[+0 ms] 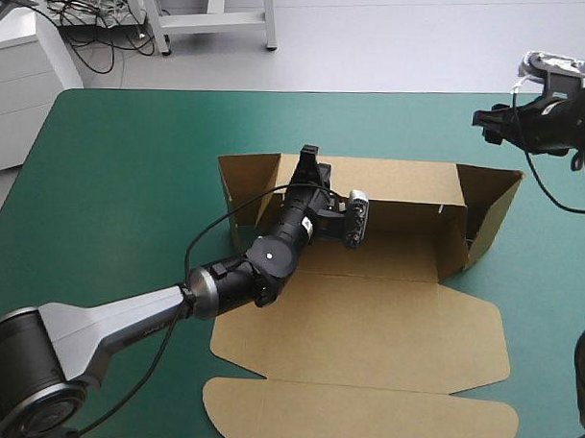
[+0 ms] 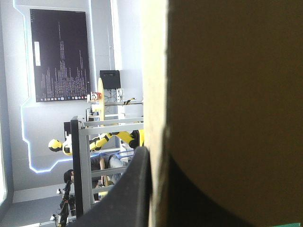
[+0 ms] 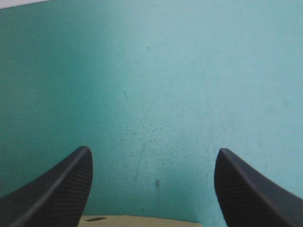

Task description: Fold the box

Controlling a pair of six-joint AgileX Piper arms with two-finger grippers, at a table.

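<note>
The brown box (image 1: pixel 366 322) lies in the middle of the teal-green cover, its long back wall (image 1: pixel 409 185) raised and a side flap standing at each end. The lid panels lie flat toward the near edge. My left gripper (image 1: pixel 309 162) sits over the top edge of the back wall near its left end. In the left wrist view the board (image 2: pixel 236 94) fills the space ahead, with two black fingers pinching its edge. My right gripper (image 1: pixel 483 120) hangs raised beyond the box's far right corner, open (image 3: pixel 151 153) with nothing between its fingers.
The right side flap (image 1: pixel 490 211) leans outward below my right arm. A rounded lid flap (image 1: pixel 363 414) reaches almost to the table's near edge. A sliver of board (image 3: pixel 142 220) shows under the right gripper. Bare cover (image 1: pixel 131 175) lies left of the box.
</note>
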